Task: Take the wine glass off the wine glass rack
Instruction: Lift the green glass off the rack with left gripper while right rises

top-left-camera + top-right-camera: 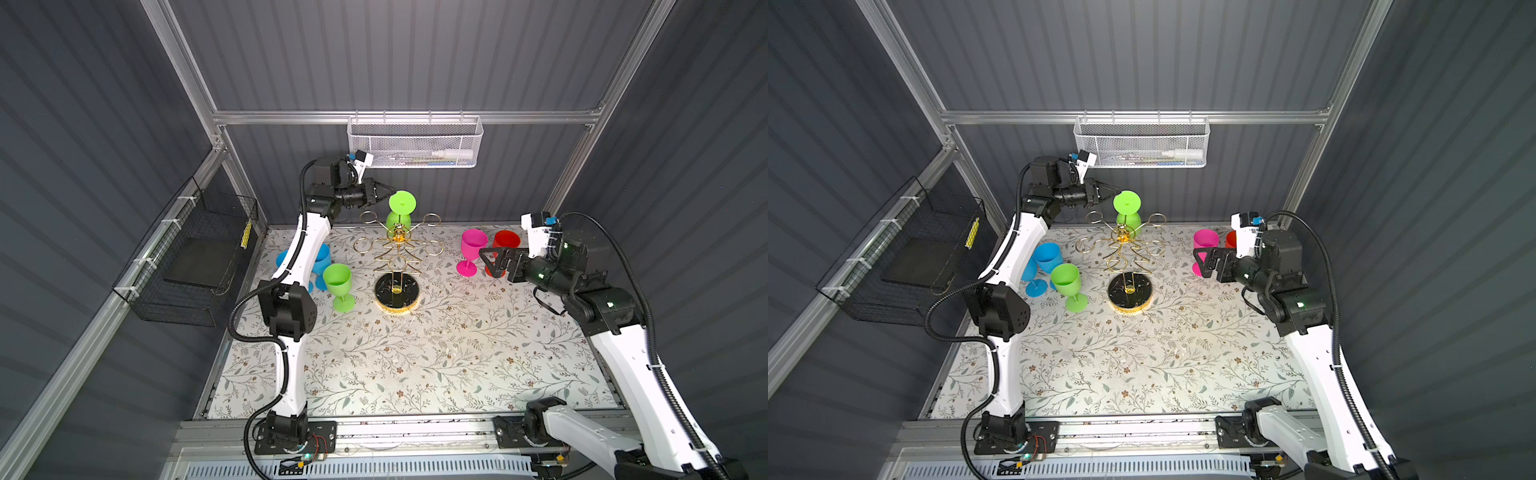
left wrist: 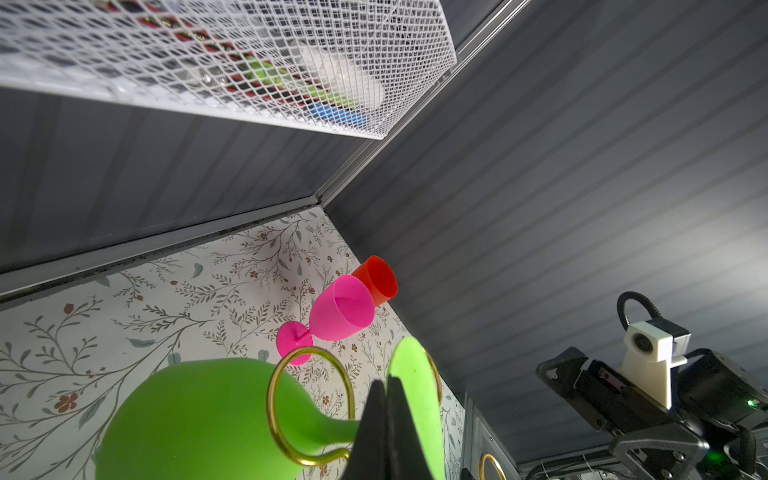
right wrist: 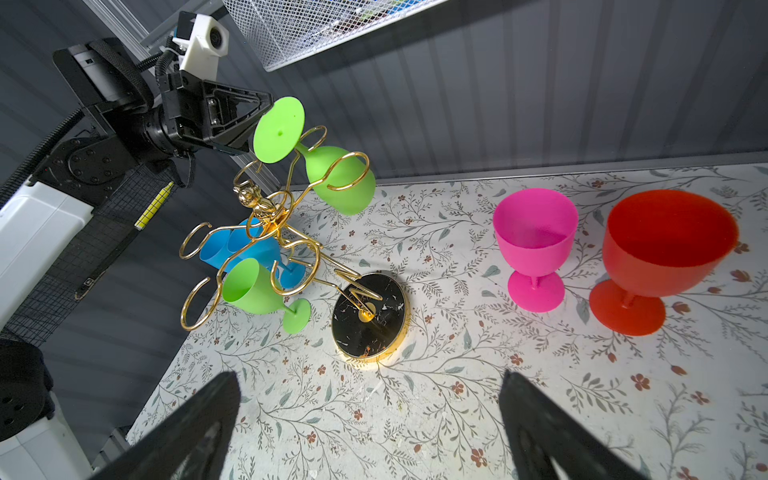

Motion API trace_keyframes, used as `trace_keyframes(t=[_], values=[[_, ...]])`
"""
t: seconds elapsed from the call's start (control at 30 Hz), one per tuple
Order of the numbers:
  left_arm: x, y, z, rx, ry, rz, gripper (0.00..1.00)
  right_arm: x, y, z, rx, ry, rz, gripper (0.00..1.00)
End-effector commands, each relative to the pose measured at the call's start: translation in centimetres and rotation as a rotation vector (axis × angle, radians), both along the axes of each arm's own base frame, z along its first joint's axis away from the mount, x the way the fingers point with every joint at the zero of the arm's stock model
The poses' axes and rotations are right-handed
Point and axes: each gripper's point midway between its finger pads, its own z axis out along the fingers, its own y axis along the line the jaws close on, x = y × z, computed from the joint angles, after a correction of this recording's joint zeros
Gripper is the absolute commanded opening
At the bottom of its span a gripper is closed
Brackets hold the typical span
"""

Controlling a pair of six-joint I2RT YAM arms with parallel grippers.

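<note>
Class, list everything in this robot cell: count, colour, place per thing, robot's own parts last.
wine glass rack: one, gold, black base, table centre
hanging wine glass: one, green, inverted in rear rack ring
standing glass: one, green, left of rack
blue glasses: two, blue, by left arm
pink glass: one, pink, right of rack
red glass: one, red, beside pink
mesh basket: one, white, back rail
wire basket: one, black, left wall
left gripper: one, black, shut, at hanging glass's foot
right gripper: one, black, open, near pink glass
</note>
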Motion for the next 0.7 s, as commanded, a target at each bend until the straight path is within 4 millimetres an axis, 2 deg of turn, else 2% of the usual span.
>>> trace_keyframes(t=[0.0, 0.5, 0.67], values=[[-1.9, 0.1, 2.1, -0.006, -0.042, -0.029, 0.00, -0.2, 0.0, 0.3, -0.010, -0.026, 0.003, 0.99], [-3.0, -2.5, 1.7, -0.006, -0.037, -0.077, 0.00, -0.2, -0.7, 0.0, -0.028, -0.032, -0.032, 0.99], [-3.0, -3.2, 2.4, -0.026, -0.046, -0.086, 0.00, -0.3, -0.8, 0.2, -0.031, -0.039, -0.034, 0.99]])
